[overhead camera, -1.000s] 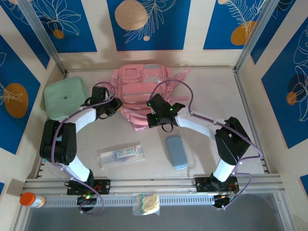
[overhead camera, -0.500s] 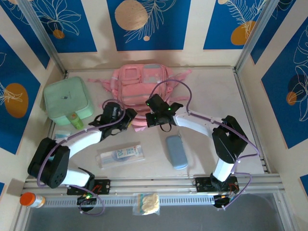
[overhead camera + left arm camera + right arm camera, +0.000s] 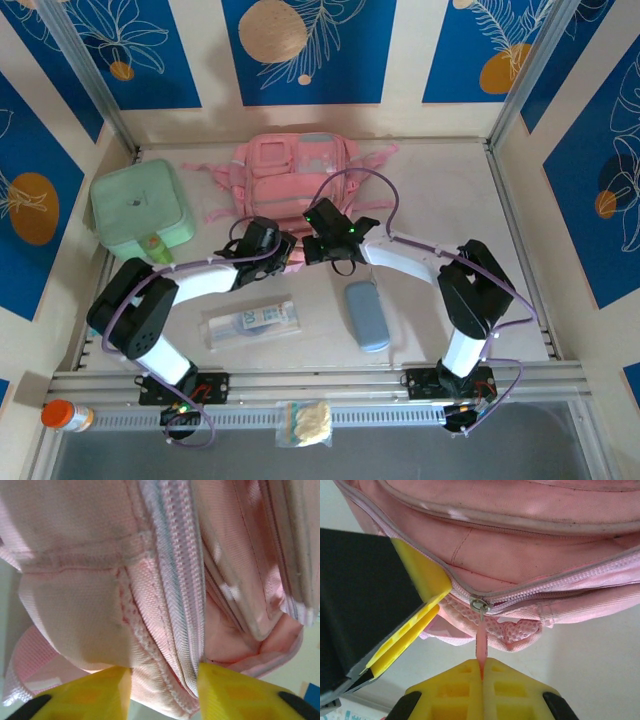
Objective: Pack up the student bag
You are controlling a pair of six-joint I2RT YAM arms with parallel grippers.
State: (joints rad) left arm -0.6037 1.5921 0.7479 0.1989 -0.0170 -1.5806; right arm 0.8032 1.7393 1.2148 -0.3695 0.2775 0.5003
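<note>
Right wrist close-up, my right gripper (image 3: 482, 666) clamped on the zip pull (image 3: 481, 641) of the student bag (image 3: 520, 555), my left gripper (image 3: 162, 674) apart, astride its seam

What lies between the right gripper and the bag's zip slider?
In the right wrist view, only the pink zip pull: it runs taut from the slider on the bag into the shut right gripper.

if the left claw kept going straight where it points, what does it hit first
The soft pink fabric backpack; its zipped edge lies just ahead of the open left claw, probably almost touching.
</note>
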